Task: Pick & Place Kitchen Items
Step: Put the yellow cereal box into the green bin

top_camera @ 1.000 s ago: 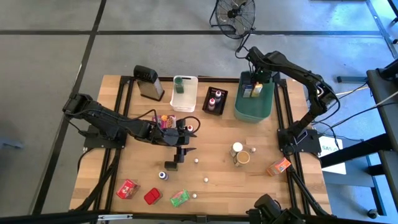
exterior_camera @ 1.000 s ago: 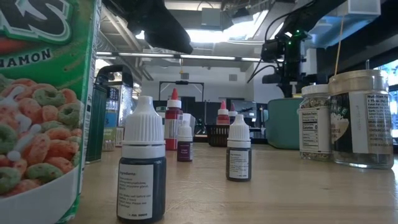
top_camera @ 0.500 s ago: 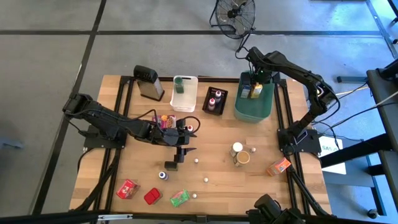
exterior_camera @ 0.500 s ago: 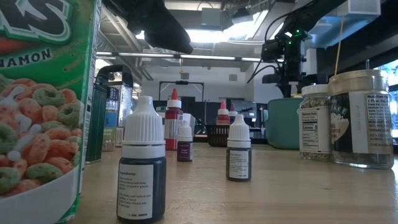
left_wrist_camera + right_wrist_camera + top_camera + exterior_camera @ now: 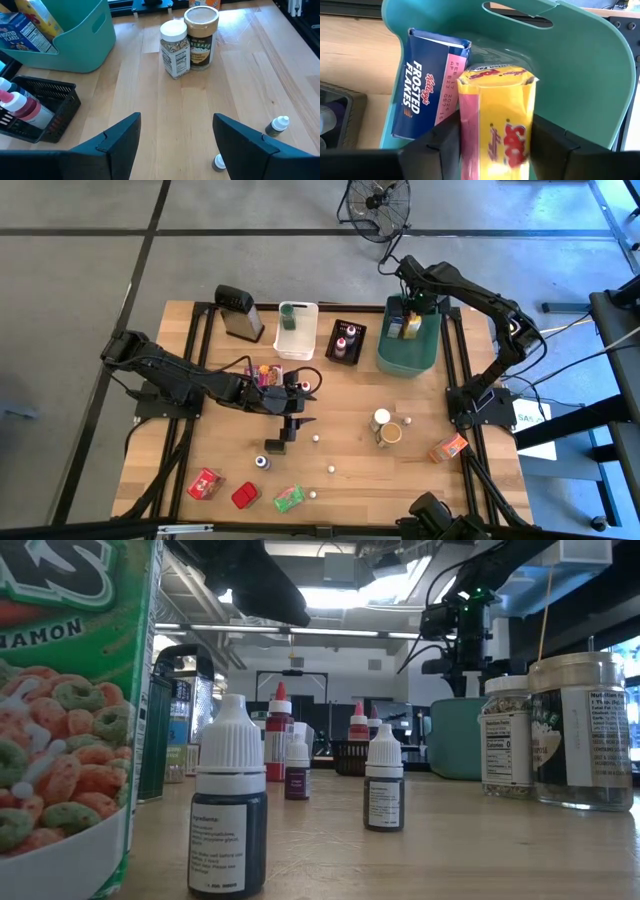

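Observation:
My right gripper [image 5: 496, 125] hangs pointing down into the teal bin [image 5: 580, 75] at the table's far right. Its fingers stand on either side of an upright yellow packet [image 5: 497, 115]. The packet leans against a blue cereal box [image 5: 427, 97] in the bin. My left gripper [image 5: 176, 120] is open and hovers over the table's middle [image 5: 305, 392], holding nothing. Beyond it stand two jars [image 5: 187, 42]. Red packets [image 5: 222, 488], a green packet [image 5: 289, 498], an orange packet [image 5: 448, 448] and small dropper bottles [image 5: 228, 805] rest on the wood. My right gripper's fingers [image 5: 445, 145] come from above and flank the yellow packet's two narrow sides [image 5: 470, 130]. I cannot tell whether they touch it. The packet stands upright in the bin; its lower end is hidden between the fingers.
A black tray of bottles [image 5: 345, 340], a white bin [image 5: 297, 330] and a grey grater [image 5: 238, 312] line the far edge. A tall green cereal box [image 5: 60, 710] fills the low view's left. Bare wood lies between the jars and the orange packet.

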You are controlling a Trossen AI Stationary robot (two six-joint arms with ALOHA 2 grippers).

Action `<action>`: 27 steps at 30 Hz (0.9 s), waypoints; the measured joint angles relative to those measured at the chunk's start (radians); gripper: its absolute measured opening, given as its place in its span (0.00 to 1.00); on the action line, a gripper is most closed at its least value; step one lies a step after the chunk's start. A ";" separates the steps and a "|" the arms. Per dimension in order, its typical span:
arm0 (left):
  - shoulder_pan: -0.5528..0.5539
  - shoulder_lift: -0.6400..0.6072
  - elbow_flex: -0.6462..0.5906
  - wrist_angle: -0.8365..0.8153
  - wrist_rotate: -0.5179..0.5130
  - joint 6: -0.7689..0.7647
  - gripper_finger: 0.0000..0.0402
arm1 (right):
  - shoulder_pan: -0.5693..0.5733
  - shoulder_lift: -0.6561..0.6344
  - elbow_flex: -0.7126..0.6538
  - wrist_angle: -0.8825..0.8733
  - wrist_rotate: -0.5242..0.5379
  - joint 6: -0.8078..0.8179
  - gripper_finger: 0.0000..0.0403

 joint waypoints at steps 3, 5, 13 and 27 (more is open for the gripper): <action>0.000 0.000 0.000 0.000 0.000 0.000 0.61 | 0.000 0.000 0.000 0.000 0.000 -0.001 0.52; 0.000 0.000 0.000 0.000 0.000 0.000 0.60 | 0.000 0.000 0.000 0.000 0.001 -0.001 0.53; 0.000 0.000 0.000 -0.006 0.000 0.000 0.60 | 0.000 0.000 0.000 0.001 0.001 -0.012 0.54; 0.000 0.000 0.000 -0.007 0.018 0.000 0.60 | 0.000 0.000 0.000 -0.001 0.000 -0.015 0.54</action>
